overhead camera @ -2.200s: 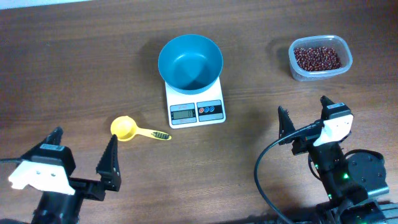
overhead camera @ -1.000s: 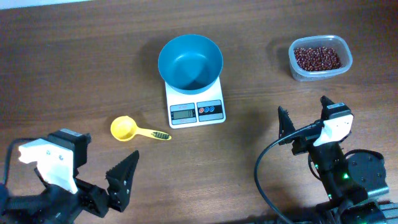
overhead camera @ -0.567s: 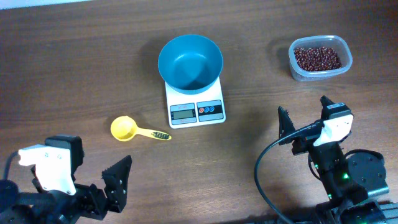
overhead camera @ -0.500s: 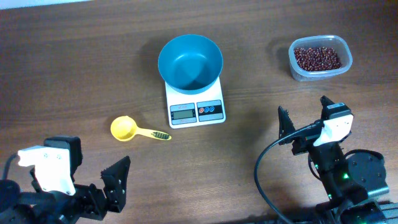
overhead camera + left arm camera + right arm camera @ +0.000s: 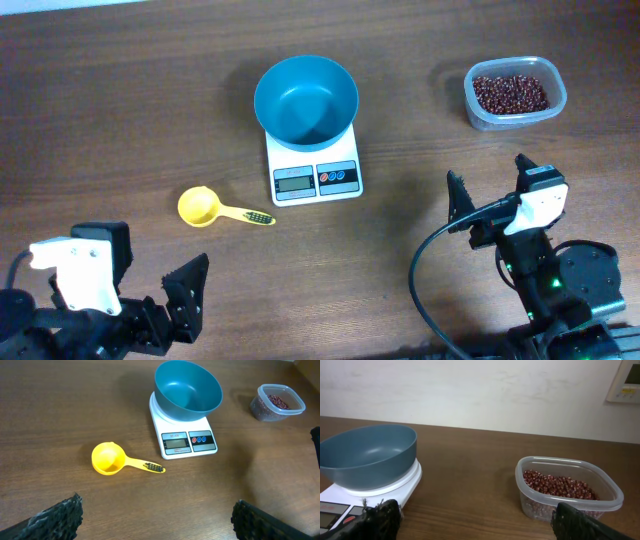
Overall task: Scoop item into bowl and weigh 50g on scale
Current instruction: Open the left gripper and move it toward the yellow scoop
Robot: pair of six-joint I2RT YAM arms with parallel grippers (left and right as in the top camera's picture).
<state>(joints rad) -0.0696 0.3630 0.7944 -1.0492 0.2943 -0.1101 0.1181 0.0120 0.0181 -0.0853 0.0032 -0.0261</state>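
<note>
Yellow scoop (image 5: 222, 211) lies on the bench (image 5: 120, 120) beside the scale (image 5: 315, 180) bearing the empty blue bowl (image 5: 306, 97), beans (image 5: 510, 93) in the far tub (image 5: 556, 95); my left pincer (image 5: 157, 519), wide and empty, should straddle the scoop's handle crosswise.

Overhead looks straight down; left wrist high, tilted forward; right wrist low, level; all share bowl (image 5: 306, 98), scale (image 5: 314, 178)

No text is legible, even on the scale (image 5: 316, 182) display.
</note>
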